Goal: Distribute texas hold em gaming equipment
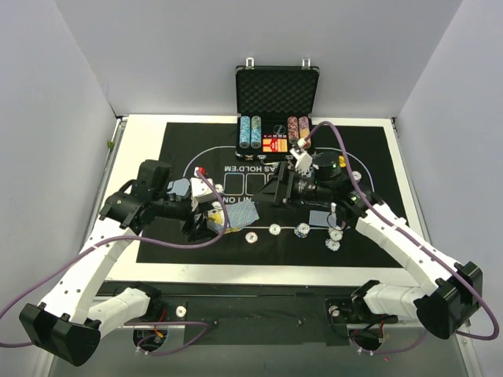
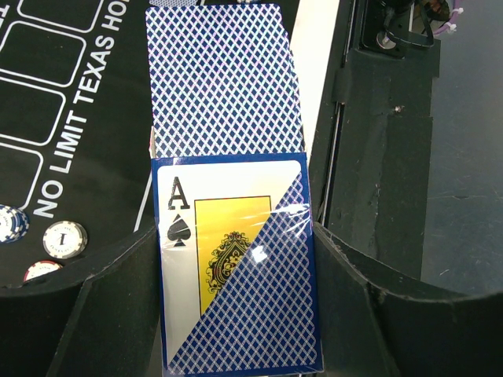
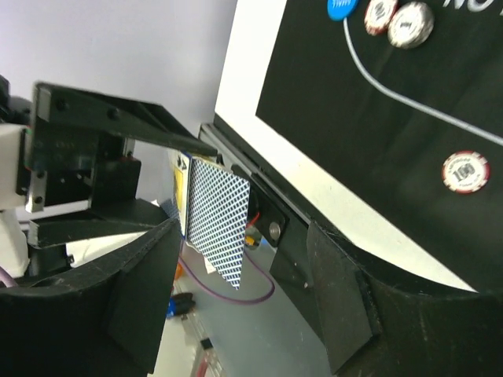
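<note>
Over the near edge of the black mat (image 2: 102, 196), lettered "NO LIMIT TEXAS HO", the left gripper (image 2: 236, 263) clamps a cellophaned deck (image 2: 236, 314) fronted by a spade ace marked "A". A blue-backed card (image 2: 224, 78) juts from the deck. Rightward, the right gripper (image 3: 240, 236) spreads its jaws wide, still short of that card.

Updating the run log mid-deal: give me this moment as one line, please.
left gripper: shut on card deck | blue-backed card: jutting past deck front | right gripper: open, holding nothing
</note>
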Robot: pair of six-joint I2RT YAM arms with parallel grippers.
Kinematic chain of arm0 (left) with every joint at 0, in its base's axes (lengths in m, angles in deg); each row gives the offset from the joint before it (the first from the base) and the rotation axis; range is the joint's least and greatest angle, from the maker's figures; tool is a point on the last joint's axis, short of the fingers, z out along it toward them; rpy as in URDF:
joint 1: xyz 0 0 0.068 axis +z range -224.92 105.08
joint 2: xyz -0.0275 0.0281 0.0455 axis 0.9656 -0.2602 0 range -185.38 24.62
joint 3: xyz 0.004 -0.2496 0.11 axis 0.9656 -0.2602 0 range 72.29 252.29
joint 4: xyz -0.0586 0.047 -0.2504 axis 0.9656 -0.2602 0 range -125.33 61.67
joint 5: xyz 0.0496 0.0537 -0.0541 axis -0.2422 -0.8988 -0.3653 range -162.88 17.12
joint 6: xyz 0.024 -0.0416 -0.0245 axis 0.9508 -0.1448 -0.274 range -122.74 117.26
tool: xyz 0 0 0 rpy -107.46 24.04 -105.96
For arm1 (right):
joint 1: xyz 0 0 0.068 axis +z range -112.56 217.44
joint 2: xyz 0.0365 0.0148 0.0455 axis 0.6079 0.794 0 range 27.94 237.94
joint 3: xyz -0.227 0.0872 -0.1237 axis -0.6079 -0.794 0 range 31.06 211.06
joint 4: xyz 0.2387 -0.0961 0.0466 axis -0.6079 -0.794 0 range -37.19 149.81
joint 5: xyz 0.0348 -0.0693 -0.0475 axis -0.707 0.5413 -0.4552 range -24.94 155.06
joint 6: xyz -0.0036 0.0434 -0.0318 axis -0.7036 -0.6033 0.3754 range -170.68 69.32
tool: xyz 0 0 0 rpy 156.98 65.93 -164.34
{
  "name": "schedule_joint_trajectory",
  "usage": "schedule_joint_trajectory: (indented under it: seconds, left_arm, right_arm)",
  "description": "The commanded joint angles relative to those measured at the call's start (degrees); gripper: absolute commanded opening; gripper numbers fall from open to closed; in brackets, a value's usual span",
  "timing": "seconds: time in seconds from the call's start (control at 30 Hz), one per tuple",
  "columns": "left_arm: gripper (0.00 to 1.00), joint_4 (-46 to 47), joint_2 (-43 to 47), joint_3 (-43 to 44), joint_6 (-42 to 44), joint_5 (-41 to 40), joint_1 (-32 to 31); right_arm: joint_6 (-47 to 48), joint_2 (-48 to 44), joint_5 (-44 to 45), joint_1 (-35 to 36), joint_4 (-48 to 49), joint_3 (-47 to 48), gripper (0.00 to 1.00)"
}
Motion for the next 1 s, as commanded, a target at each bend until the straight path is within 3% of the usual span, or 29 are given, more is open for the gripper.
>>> schedule_joint_trajectory:
  seconds: [0.0, 0.23, 0.37, 0.97]
  left_arm:
    - [0.01, 2.7, 0.3, 0.9, 0.0, 1.4, 0.2]
    - [0.01, 2.7, 0.4, 1.1, 0.0, 1.4, 0.2]
    - [0.01, 2.8, 0.5, 1.0, -0.1, 1.4, 0.2]
    - [0.01, 3.8, 0.5, 0.8, -0.5, 1.4, 0.2]
  right_arm:
    - [1.1, 1.5, 0.9, 3.6, -0.1, 0.6, 0.61]
    - [-1.6, 2.0, 1.1, 4.9, 4.3, -0.6, 0.56]
    - [-2.1, 1.9, 1.3, 5.0, 4.3, -0.9, 0.44]
    - [-5.2, -1.7, -0.2, 0.5, 7.4, -5.3, 0.14]
